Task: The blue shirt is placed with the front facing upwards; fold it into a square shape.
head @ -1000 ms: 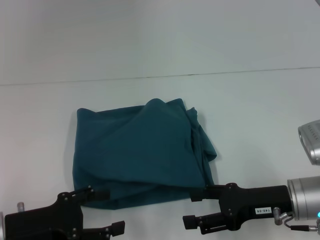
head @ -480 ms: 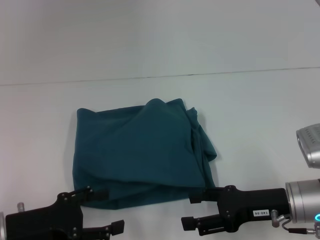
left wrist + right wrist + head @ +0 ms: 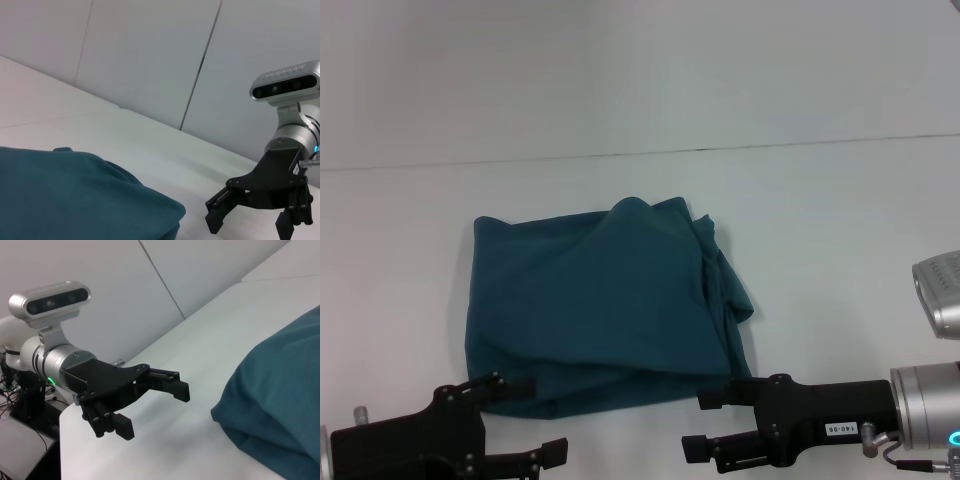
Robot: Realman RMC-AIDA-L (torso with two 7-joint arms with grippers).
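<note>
Left gripper [image 3: 534, 423] open at near left edge of folded blue shirt [image 3: 600, 300], right gripper [image 3: 705, 420] open near its right corner, white table [image 3: 840, 230] beneath.

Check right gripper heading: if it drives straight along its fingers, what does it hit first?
The right gripper is open and points toward the robot's left along the near edge of the blue shirt. Likely it skims that hem first, then the left gripper; depth is unclear.

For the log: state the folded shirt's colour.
Plain teal-blue; the blue shirt shows no lettering, seen best in the head view.
</note>
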